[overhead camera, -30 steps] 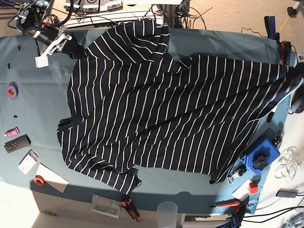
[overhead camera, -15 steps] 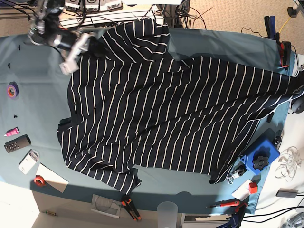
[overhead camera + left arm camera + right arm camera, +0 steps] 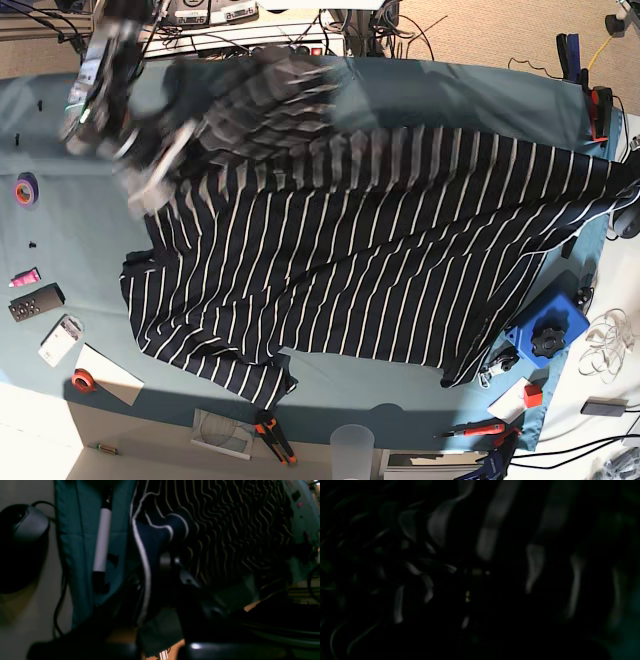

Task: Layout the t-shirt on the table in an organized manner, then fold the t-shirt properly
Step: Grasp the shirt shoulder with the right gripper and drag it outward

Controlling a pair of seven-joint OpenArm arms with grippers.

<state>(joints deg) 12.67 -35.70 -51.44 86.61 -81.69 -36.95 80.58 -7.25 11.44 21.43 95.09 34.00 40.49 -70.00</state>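
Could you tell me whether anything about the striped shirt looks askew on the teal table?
Yes. The dark navy white-striped t-shirt lies skewed on the teal cloth-covered table: one corner stretches past the table's edge, pinched in the left tool, and its far edge is motion-blurred.

right arm housing: black, blurred in the base view, with cables running along it and a small green light on its side
right end effector [image 3: 150, 180]: pale grey-white fingers, smeared by motion
left end effector [image 3: 170, 562]: dark, nearly black body in the left wrist view; rounded grey metal joint with a small bright screw head; black bracket below
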